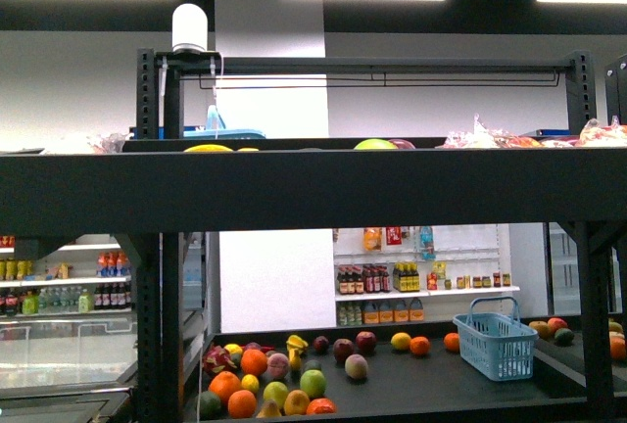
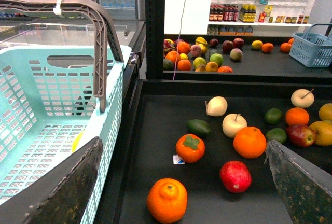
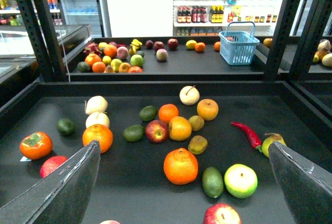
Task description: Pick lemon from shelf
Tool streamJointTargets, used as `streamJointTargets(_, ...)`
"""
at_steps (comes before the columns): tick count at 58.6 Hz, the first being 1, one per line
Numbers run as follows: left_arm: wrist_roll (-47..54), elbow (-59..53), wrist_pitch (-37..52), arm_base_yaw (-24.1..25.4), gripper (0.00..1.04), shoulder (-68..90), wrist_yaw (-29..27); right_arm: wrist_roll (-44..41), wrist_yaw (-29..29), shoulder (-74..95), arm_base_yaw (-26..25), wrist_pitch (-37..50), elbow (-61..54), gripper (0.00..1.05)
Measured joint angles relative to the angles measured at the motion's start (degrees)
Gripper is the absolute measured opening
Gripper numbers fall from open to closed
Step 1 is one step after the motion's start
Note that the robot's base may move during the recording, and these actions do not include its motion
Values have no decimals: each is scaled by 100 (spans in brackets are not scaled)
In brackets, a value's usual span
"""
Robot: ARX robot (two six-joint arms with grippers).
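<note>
Both end effectors are wide open with nothing in them. In each wrist view the two fingers sit far apart at the frame corners, over a black tray of the shelf (image 1: 313, 193). The best lemon candidate I can spot is the yellow fruit (image 3: 180, 128) touching the red apple (image 3: 156, 130), about mid-tray in the right wrist view. It's out ahead of the right end effector (image 3: 184, 185), roughly in line with the gap between the fingers, and the big orange (image 3: 180, 166) sits between the two. It's a bit orange-tinted, so I can't be sure it's the lemon. In the left wrist view the same yellow fruit (image 2: 321, 133) is way off toward one finger (image 2: 303, 185), well apart from the left end effector (image 2: 184, 187), which has a pomegranate (image 2: 235, 176) and a persimmon (image 2: 190, 148) closer in. A turquoise basket (image 2: 41, 105) sits right beside the other left finger. The front view only shows the shelf edge and the far tray, with neither arm visible.
</note>
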Motion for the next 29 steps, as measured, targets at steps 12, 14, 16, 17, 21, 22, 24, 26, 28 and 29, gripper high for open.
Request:
streamJointTargets(12,0,0,0,0,97,0,0,0,0,0,0,0,0,97)
streamJointTargets(14,2,0,0,0,97,0,0,0,0,0,0,0,0,97)
streamJointTargets(16,2,0,0,0,97,0,0,0,0,0,0,0,0,97)
streamJointTargets(17,0,0,0,0,97,0,0,0,2,0,0,0,0,97)
streamJointTargets(21,2,0,0,0,97,0,0,0,0,0,0,0,0,97)
streamJointTargets(22,0,2,0,0,97,0,0,0,0,0,0,0,0,97)
streamJointTargets(24,0,0,0,0,97,0,0,-2,0,0,0,0,0,97)
streamJointTargets(26,2,0,0,0,97,0,0,-2,0,0,0,0,0,97)
streamJointTargets(28,2,0,0,0,97,0,0,0,0,0,0,0,0,97)
streamJointTargets(29,2,0,0,0,97,0,0,0,0,0,0,0,0,97)
